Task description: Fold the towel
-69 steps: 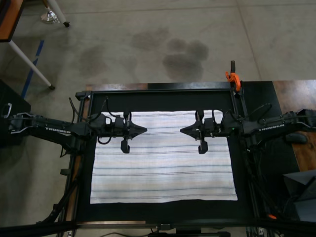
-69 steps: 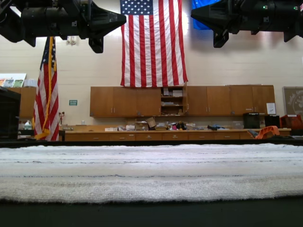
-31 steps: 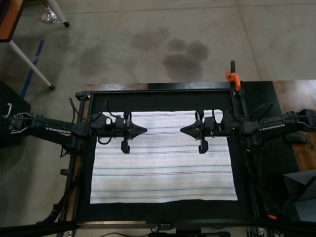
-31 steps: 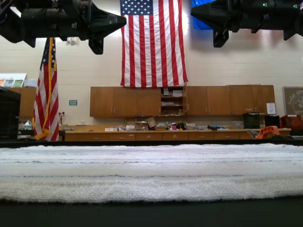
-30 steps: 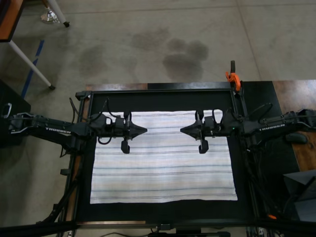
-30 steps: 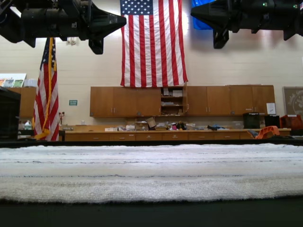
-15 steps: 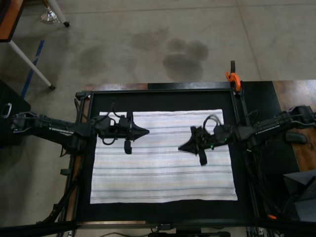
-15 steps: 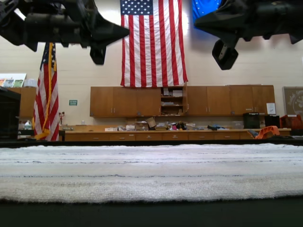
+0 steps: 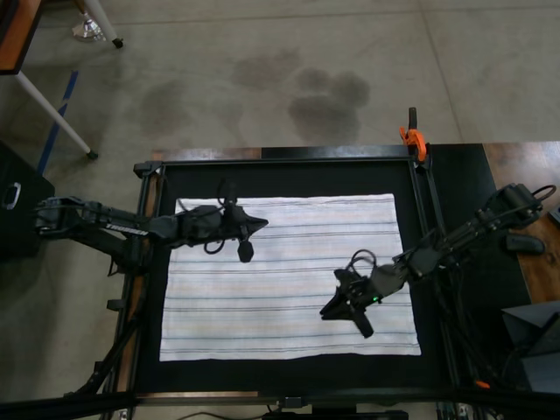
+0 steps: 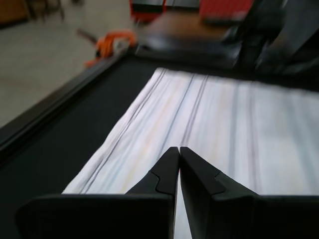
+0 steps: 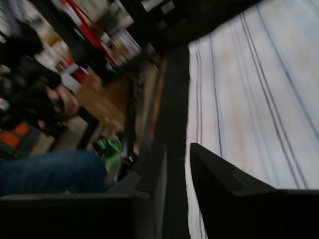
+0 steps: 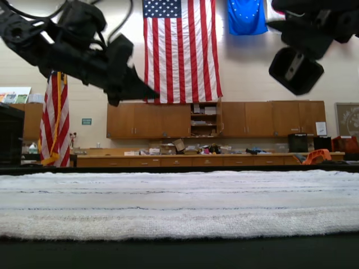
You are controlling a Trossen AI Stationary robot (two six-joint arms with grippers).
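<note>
The towel, white with thin dark stripes, lies flat and spread out on the black mat. My left gripper hovers over the towel's far left part in the top view, tilted down, fingers shut and holding nothing. In the left wrist view the gripper points along the towel near its far edge. My right gripper hangs over the towel's near right part. In the right wrist view that gripper shows a narrow gap between its fingers, above the towel by its edge. The exterior view shows the towel flat.
An orange clamp grips the table frame at the far right corner in the top view. A person in jeans sits beyond the table in the right wrist view. Bare concrete floor lies behind the table.
The right arm swung from the towel's far right toward its near right part and dropped lower. The left gripper shifted a little right and tipped downward. The towel has not moved.
</note>
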